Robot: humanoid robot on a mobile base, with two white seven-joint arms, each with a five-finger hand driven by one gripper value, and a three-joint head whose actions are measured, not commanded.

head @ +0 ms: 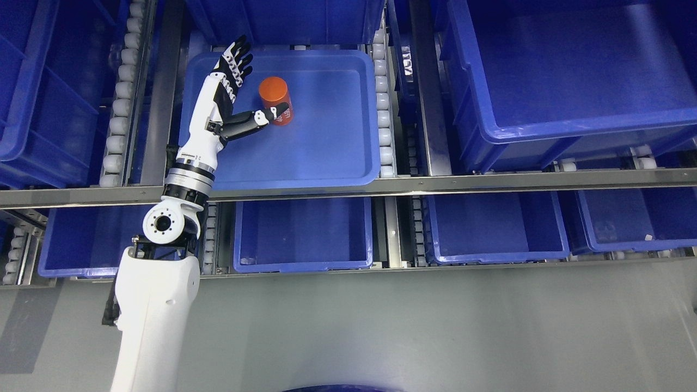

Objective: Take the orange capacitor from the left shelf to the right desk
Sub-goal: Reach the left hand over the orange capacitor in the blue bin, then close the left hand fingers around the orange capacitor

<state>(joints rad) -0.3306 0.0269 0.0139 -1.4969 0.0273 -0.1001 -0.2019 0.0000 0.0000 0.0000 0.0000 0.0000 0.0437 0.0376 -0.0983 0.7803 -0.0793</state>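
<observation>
An orange cylindrical capacitor [276, 99] stands in a shallow blue tray [326, 152] on the upper shelf level. My left hand [248, 90] reaches into the tray from the lower left and is open. Its fingers [235, 60] point up and away along the tray's left side, clear of the capacitor. The thumb [256, 120] stretches right and its tip overlaps the capacitor's lower side. Nothing is grasped. My right arm does not show.
Deep blue bins [572, 76] fill the shelf to the right and left [43, 98]. Lower blue bins [305, 234] sit below the metal rail [435, 184]. White rollers [382, 103] flank the tray. Grey floor [435, 326] lies in front.
</observation>
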